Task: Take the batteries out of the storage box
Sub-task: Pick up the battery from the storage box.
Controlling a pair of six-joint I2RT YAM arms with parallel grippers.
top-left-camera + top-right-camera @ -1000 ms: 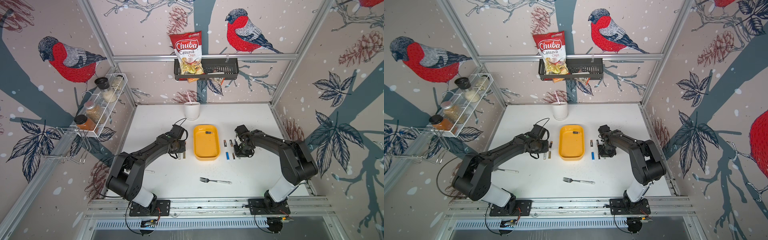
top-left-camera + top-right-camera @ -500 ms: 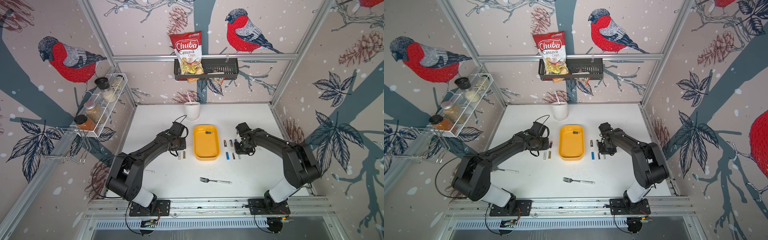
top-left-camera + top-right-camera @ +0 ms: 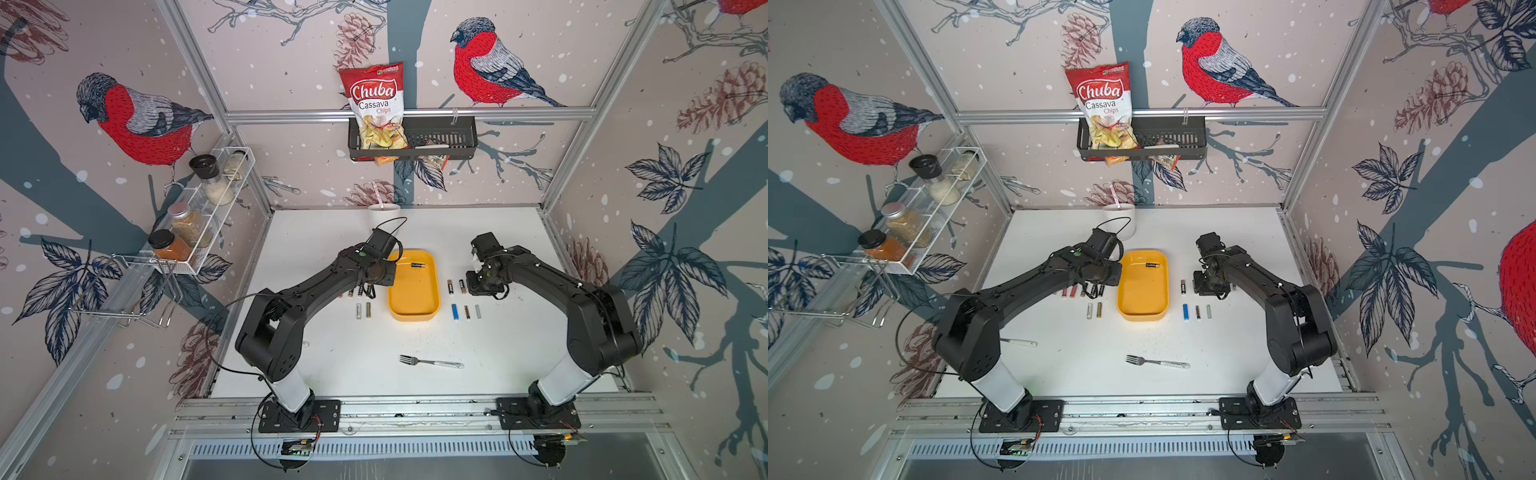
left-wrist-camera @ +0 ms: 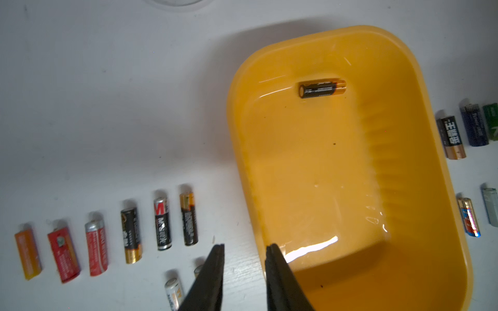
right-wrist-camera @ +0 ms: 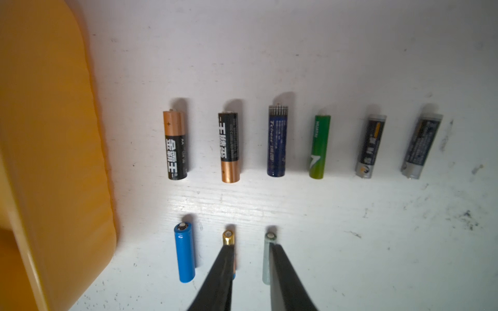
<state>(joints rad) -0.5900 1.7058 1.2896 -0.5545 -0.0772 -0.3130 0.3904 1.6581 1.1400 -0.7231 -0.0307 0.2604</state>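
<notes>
Scuffed white table [image 3: 357, 365] inside bird-papered walls. One battery [image 4: 322, 88] lies in the yellow storage box [image 4: 398, 167], ahead of the left end effector [image 4: 245, 246], crosswise, gold end toward the right end effector [image 5: 252, 246]; both narrowly parted, empty.

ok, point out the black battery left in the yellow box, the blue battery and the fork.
black battery [image 4: 321, 88]: left wrist view, mid-body.
blue battery [image 5: 184, 253]: right wrist view, mid-body.
fork [image 3: 432, 363]: a top view, mid-shaft.
</notes>
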